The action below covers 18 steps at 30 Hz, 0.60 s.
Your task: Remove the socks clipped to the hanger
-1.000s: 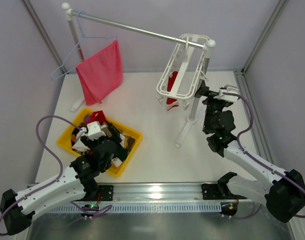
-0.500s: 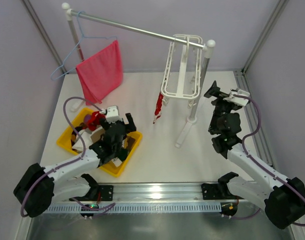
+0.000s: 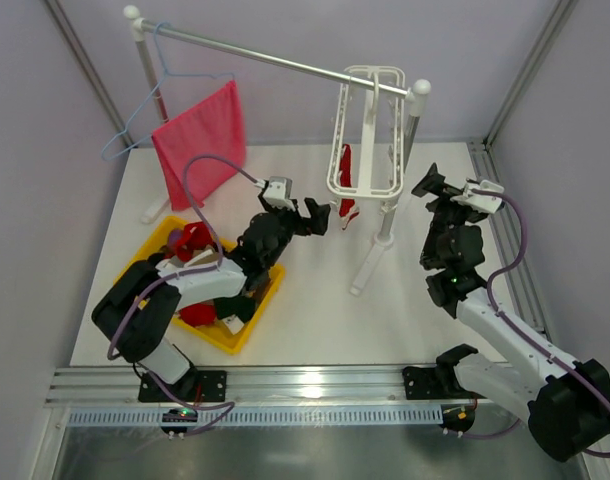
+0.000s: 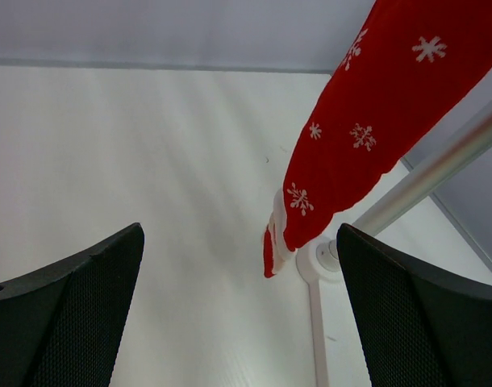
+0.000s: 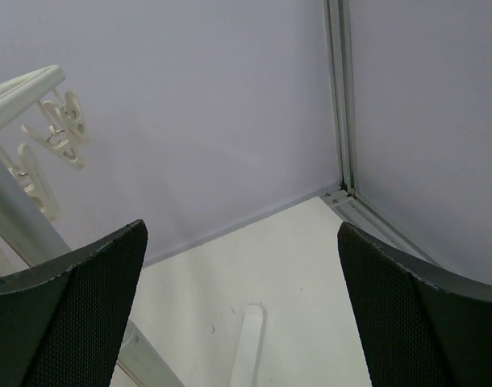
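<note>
Inspection, overhead view: we find the white drying hanger point(image 3: 368, 130) hooked on the metal rail point(image 3: 275, 60) at upper centre of the frame, hanging upright beside the rail's end post point(image 3: 397, 165). One red sock point(image 3: 346, 190) is clipped to its lower edge and hangs free above the white table point(image 3: 305, 300).

The left gripper point(image 3: 313, 217) is raised at centre frame, near the sock but not touching it. Its wrist view shows both fingers point(image 4: 68, 314) wide apart with nothing between them, and the red sock point(image 4: 367, 137), patterned with white snowflakes, at upper right.

The right gripper point(image 3: 437, 188) stands in the right half of the frame, beyond the post, apart from the hanger. Its fingers point(image 5: 68, 314) are likewise spread and empty; white clips point(image 5: 56, 121) on the hanger show at the upper left of its wrist view.

Further socks point(image 3: 192, 240) lie in the yellow bin point(image 3: 263, 305) at lower left. A pink-red cloth point(image 3: 200, 140) hangs on a light-blue wire hanger point(image 3: 135, 120) at upper left
</note>
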Each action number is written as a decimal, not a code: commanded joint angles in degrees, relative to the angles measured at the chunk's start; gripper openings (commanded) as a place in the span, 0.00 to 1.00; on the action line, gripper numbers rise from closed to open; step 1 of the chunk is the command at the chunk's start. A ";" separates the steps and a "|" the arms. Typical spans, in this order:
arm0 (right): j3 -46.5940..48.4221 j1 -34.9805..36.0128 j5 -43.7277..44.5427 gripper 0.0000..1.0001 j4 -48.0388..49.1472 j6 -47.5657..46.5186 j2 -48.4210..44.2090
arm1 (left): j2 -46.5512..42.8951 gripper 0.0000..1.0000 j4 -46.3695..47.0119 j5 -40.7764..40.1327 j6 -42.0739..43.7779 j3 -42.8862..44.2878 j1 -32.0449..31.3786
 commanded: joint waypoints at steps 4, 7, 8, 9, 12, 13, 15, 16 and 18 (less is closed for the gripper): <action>0.17 -0.74 -0.49 1.00 1.79 2.17 -0.31 | 4.54 1.00 10.27 7.51 -3.88 2.93 0.01; 0.34 -0.91 -1.02 1.00 1.70 2.69 0.39 | 6.30 1.00 12.48 9.69 -5.29 2.75 0.01; 0.43 -0.91 -1.19 1.00 1.61 2.78 0.65 | 6.66 1.00 12.74 10.14 -5.56 3.10 -0.08; 0.61 -0.91 -1.28 1.00 1.52 2.87 0.91 | 7.18 1.00 12.83 10.67 -5.91 3.28 -0.08; 1.05 -1.00 -1.46 1.00 1.35 3.05 1.79 | 8.85 1.00 13.36 11.46 -6.44 4.16 -0.17; 1.14 -1.09 -1.55 1.00 1.26 3.05 1.97 | 9.20 1.00 13.45 11.38 -6.44 4.59 -0.17; 1.22 -1.00 -1.64 1.00 1.17 3.13 2.32 | 10.61 0.99 13.71 10.94 -6.00 5.38 -0.17; 1.31 -1.00 -1.64 1.00 1.17 3.13 2.41 | 11.14 1.00 13.71 10.94 -5.91 5.74 -0.17; 1.40 -1.09 -1.72 1.00 1.17 3.22 2.67 | 12.45 1.00 13.71 10.85 -5.56 6.44 -0.26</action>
